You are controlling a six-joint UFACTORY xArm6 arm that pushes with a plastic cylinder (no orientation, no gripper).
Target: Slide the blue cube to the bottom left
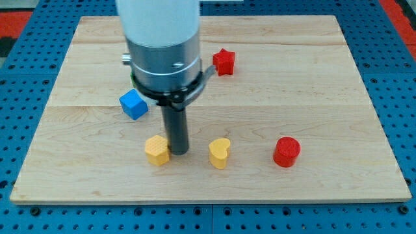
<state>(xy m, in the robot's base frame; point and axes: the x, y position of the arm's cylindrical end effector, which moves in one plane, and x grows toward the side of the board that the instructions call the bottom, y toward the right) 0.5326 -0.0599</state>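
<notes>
Task barely begun, by my reading: blue cube [133, 104] sits left of centre, well short of the board's bottom-left corner. My tip [179, 152], a bare rod with no jaws to open or close, stands below-right of it, just beside the yellow block [156, 150]. Pale wood board [312, 78] over blue pegboard [396, 84].

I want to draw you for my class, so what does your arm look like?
Draw a fat white tube at the top, then a wide shiny silver-grey ring under it with a dark band along its bottom edge. A small metal knob sticks out of its left side. Below that hangs a straight dark grey rod, round like a marker, ending at my tip. I have no fingers at all.
</notes>
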